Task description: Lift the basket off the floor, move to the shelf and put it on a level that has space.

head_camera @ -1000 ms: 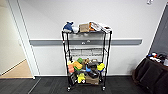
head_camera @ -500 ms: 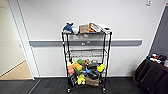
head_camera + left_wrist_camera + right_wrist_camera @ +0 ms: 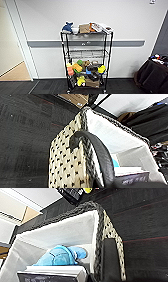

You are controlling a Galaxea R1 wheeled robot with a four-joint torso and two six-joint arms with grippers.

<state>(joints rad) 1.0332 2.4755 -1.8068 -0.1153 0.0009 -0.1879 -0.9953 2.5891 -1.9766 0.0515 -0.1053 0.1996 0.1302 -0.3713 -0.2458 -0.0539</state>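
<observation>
Shelf (image 3: 86,60) is standing against the wall, its casters cut off at the frame's edge. Basket (image 3: 75,159) is showing close over the floor (image 3: 25,139), cropped, a blue soft item (image 3: 60,256) half hidden inside. Both grippers are nearly closed, holding the basket's sides.

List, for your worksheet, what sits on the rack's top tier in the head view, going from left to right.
Blue whale plush → small white item → brown cardboard piece → white printed packets.
</observation>
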